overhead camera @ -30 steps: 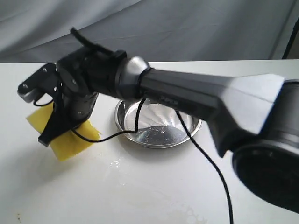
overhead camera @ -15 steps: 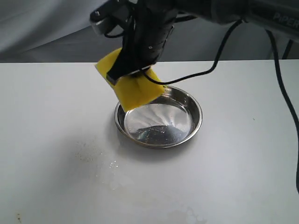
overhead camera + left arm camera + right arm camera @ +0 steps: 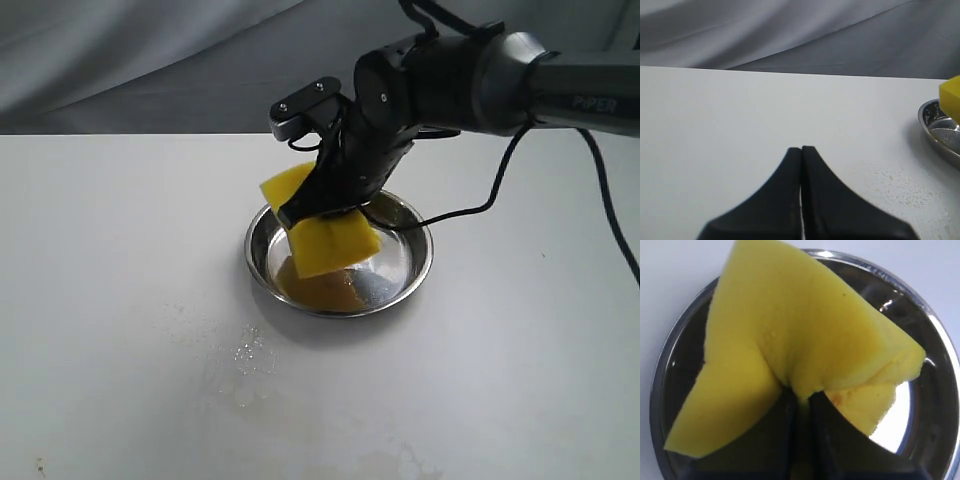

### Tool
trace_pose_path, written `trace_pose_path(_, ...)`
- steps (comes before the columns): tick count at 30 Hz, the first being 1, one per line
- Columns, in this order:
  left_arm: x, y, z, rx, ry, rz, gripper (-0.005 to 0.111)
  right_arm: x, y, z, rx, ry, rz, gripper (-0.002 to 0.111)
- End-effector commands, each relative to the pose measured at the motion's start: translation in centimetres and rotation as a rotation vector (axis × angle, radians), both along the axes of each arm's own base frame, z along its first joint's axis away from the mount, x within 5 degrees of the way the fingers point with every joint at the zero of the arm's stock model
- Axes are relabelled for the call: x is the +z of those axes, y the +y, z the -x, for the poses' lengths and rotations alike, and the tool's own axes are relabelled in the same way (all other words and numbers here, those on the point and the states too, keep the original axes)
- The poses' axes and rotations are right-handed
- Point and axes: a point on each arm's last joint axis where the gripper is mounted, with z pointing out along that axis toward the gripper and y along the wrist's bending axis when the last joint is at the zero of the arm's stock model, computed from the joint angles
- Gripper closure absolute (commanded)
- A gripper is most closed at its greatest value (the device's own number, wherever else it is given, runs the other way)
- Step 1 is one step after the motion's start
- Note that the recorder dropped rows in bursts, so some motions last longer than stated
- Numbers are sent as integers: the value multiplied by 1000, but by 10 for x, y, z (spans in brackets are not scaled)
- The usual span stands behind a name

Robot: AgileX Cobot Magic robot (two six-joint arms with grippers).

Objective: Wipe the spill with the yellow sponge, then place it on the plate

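My right gripper (image 3: 325,210) is shut on the yellow sponge (image 3: 330,243), which hangs folded and tilted just over the left half of the steel plate (image 3: 420,268). In the right wrist view the black fingers (image 3: 830,435) pinch the sponge (image 3: 805,330) at its middle, with the plate (image 3: 940,340) underneath. I cannot tell whether the sponge touches the plate. No amber drop shows; a pale wet speckled patch (image 3: 250,355) lies in front of the plate. My left gripper (image 3: 801,148) is shut and empty over bare table, left of the plate (image 3: 940,135) and sponge (image 3: 951,95).
The white table (image 3: 120,250) ends at a grey cloth backdrop (image 3: 150,60). The right arm's black cable (image 3: 500,170) loops across the plate's right edge and out to its right. A tiny dark speck (image 3: 40,465) sits near the front left corner.
The right arm lifted the sponge off the table at the left, swung it rightward, and lowered it into the plate's left half. A wet speckled patch now shows on the table.
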Motion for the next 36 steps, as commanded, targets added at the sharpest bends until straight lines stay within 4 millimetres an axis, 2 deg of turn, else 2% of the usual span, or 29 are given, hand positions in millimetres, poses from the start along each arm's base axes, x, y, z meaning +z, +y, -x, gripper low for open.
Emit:
trace_pose_path(1,0,0,0,2,-8,2,107,-14,3,-3,-27,21,-42,69)
trace_pose_path(5,0,0,0,2,-8,2,107,-13,5,-5,-39,8,-63,17)
trace_pose_path(7,0,0,0,2,-8,2,107,-7,4,-4,-28,-6,-66,7)
trace_pose_path(10,0,0,0,2,-8,2,107,5,2,-2,-6,-24,-62,6)
trace_pose_path(16,0,0,0,2,-8,2,107,46,-9,17,16,-46,-61,20)
trace_pose_path(21,0,0,0,2,-8,2,107,79,-37,42,-3,-122,-100,31)
trace_pose_path(25,0,0,0,2,-8,2,107,109,-64,81,-20,-273,-209,42)
trace_pose_path(28,0,0,0,1,-8,0,107,116,-85,118,-33,-335,-273,52)
trace_pose_path(31,0,0,0,1,-8,0,107,119,-106,155,-61,-385,-368,70)
trace_pose_path(36,0,0,0,1,-8,0,107,121,-143,219,-97,-461,-508,107)
